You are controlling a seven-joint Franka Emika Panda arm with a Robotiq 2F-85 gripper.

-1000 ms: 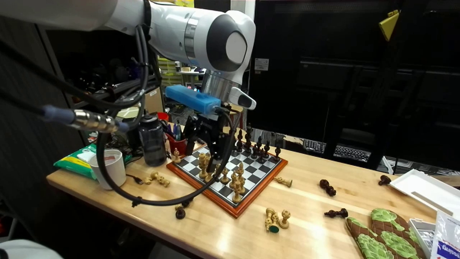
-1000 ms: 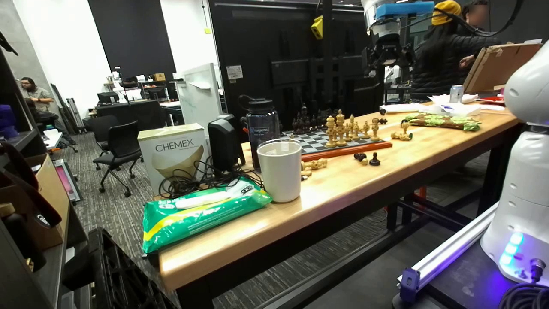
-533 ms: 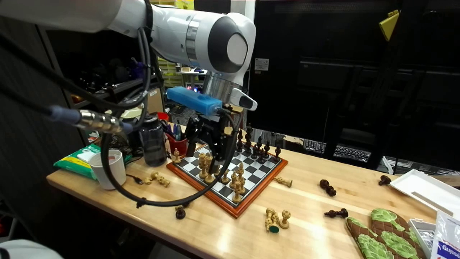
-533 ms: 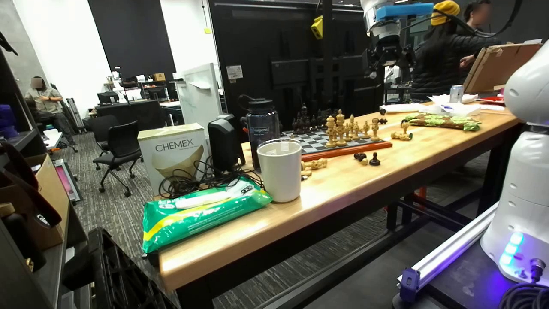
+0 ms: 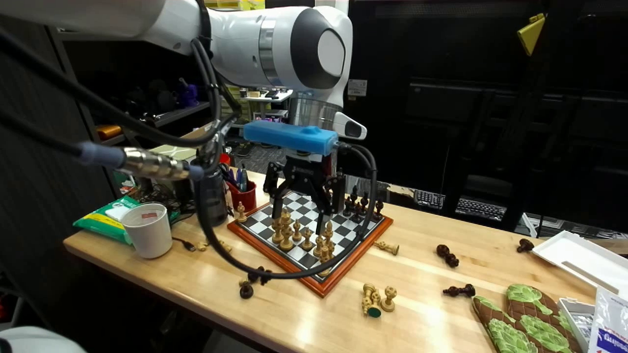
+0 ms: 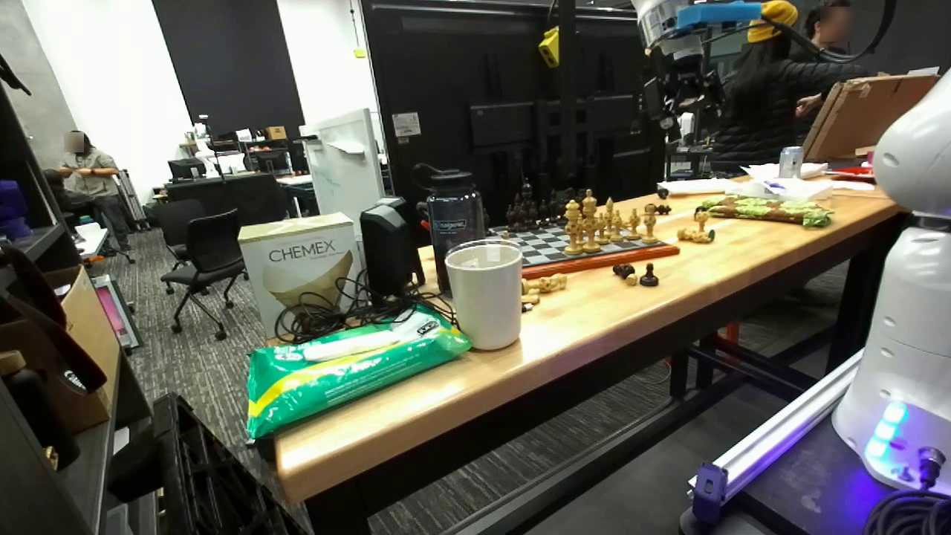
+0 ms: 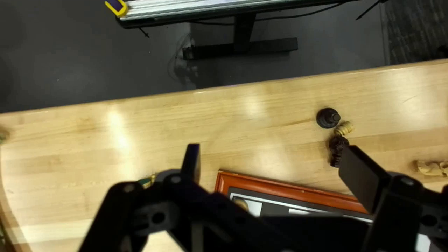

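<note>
My gripper (image 5: 298,223) is open and empty. In an exterior view it hangs in the air over the chessboard, above the light wooden pieces (image 5: 286,240). It also shows high up in an exterior view (image 6: 680,111). The chessboard has a reddish wooden rim (image 5: 346,272). Dark pieces (image 5: 363,201) stand at its far end. In the wrist view the two fingers (image 7: 273,157) are wide apart, with tabletop and the board's rim (image 7: 271,185) below. A dark pawn-like piece (image 7: 328,118) stands on the table beside fallen pieces. The fingers hide most of the board there.
A white cup (image 6: 484,297), a dark bottle (image 6: 455,215) and a green wipes pack (image 6: 356,371) stand at one table end. A red pen cup (image 5: 243,196) is behind the board. Fallen pieces (image 5: 456,290), oven mitts (image 5: 530,314) and a white tray (image 5: 579,260) lie opposite.
My gripper has turned about its axis and shifted a little to the right in an exterior view, and the blue-covered camera with it. The chess pieces have not moved.
</note>
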